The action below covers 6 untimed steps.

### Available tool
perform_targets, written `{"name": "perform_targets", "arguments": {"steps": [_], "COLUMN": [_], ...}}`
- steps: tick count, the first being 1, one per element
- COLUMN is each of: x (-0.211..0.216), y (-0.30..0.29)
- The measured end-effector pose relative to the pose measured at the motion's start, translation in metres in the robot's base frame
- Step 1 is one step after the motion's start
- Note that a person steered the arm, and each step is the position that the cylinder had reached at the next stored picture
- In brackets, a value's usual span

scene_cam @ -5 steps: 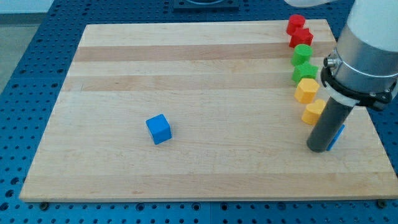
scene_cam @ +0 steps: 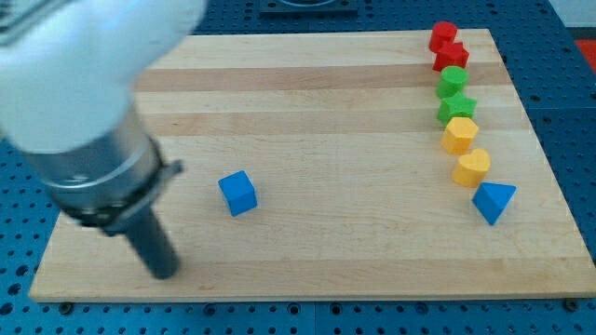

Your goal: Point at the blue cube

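Note:
The blue cube [scene_cam: 237, 193] sits on the wooden board [scene_cam: 317, 112], left of centre. My tip [scene_cam: 164, 272] is at the board's lower left, to the left of and below the blue cube, clearly apart from it. The arm's large white and grey body covers the view's upper left.
A column of blocks runs down the board's right side: two red blocks [scene_cam: 447, 45], two green blocks [scene_cam: 454, 93], a yellow hexagon-like block [scene_cam: 459, 135], a yellow heart-like block [scene_cam: 472, 168] and a blue triangular block [scene_cam: 494, 201]. The board lies on a blue perforated table [scene_cam: 28, 121].
The arm has swung from the board's right side, beside the blue triangular block, to the lower left. The blue triangular block is now uncovered. No block has moved.

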<state>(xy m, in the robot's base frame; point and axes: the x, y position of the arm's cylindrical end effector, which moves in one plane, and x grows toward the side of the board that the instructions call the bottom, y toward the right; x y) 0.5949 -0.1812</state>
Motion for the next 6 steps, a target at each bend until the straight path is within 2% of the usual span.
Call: {"name": "perform_targets", "arguments": {"steps": [2,3,6], "x": [-0.058,-0.084,-0.087], "y": [-0.072,-0.062,0.033]}}
